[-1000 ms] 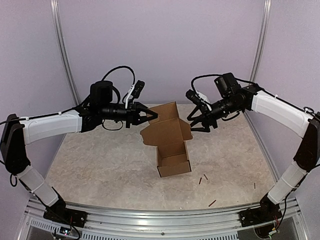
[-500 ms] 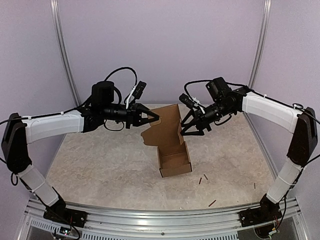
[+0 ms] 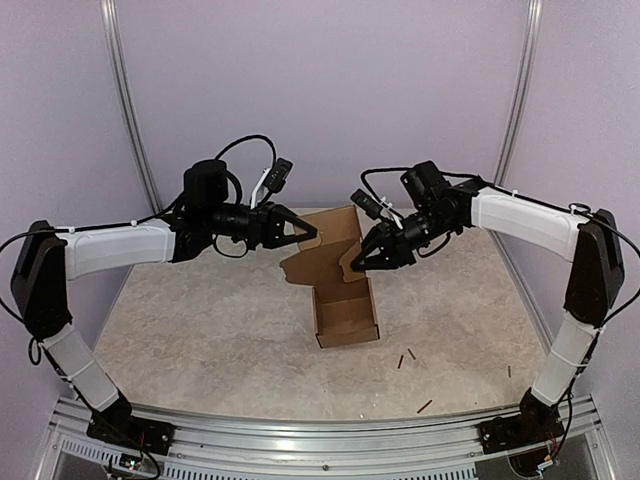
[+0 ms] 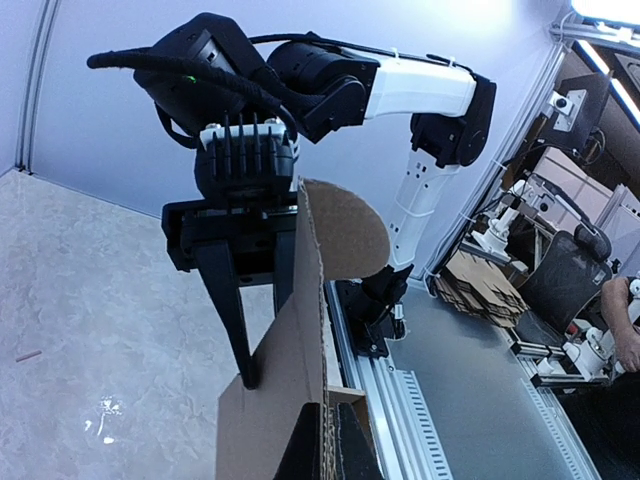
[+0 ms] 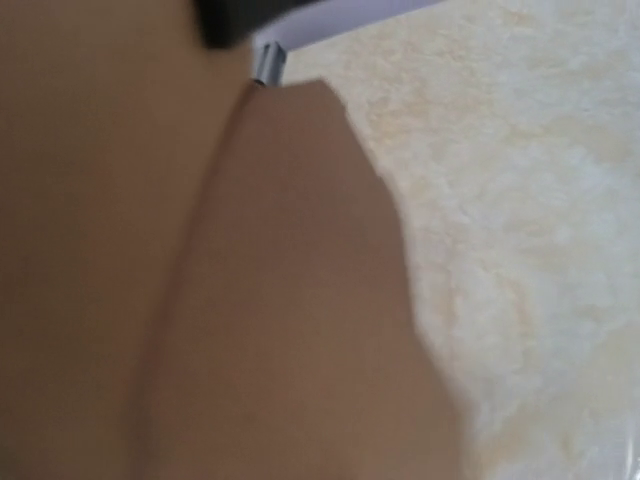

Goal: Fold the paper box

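The paper box (image 3: pixel 346 316) is a brown cardboard tray standing on the table, its lid (image 3: pixel 330 232) raised upright behind it. My left gripper (image 3: pixel 308 235) is shut on the lid's left edge. In the left wrist view the cardboard edge (image 4: pixel 312 300) runs up from between that gripper's (image 4: pixel 327 425) black fingertips. My right gripper (image 3: pixel 358 262) is at the lid's right side flap, jaws narrowed but still apart. One of its fingers (image 4: pixel 228 300) lies in front of the sheet; the other is behind it. Brown cardboard (image 5: pixel 200 300) fills much of the right wrist view and hides that gripper's fingers.
A few tiny dark sticks (image 3: pixel 410 354) lie on the speckled table (image 3: pixel 200 330) right of the box, another (image 3: pixel 424 406) near the front rail. Lilac walls enclose the back and sides.
My right gripper has moved left and down onto the lid's right flap and its jaws have narrowed a lot. The left gripper holds the lid's edge as before.
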